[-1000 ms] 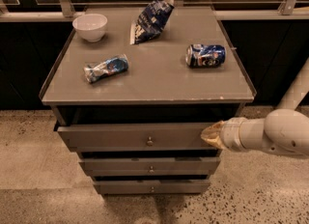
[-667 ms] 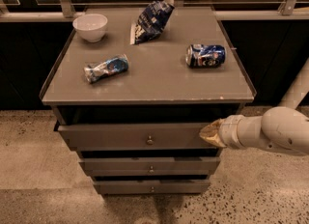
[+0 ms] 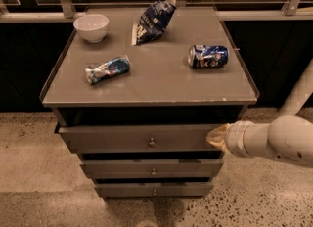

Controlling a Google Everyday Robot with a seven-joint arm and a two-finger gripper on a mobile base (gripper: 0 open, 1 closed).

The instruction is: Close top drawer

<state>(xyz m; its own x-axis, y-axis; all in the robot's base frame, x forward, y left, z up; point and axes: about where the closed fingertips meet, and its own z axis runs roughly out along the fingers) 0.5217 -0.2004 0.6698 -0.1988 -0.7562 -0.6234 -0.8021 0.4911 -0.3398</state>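
Observation:
The top drawer (image 3: pixel 132 139) is a wide grey-brown front with a small round knob (image 3: pixel 151 143) at its centre. It stands pulled out a little from under the cabinet top, with a dark gap above it. My gripper (image 3: pixel 213 137) comes in from the right on a white arm. Its yellowish tip rests against the right end of the drawer front.
On the cabinet top (image 3: pixel 156 81) lie a white bowl (image 3: pixel 91 27), a blue chip bag (image 3: pixel 152 20), a crushed bottle (image 3: pixel 107 69) and a blue can (image 3: pixel 208 56) on its side. Two narrower drawers (image 3: pixel 152 170) sit below. A railing runs behind. Speckled floor lies all around.
The gripper has stayed against the right end of the drawer front, shifting very slightly right. The drawer's opening looks about the same.

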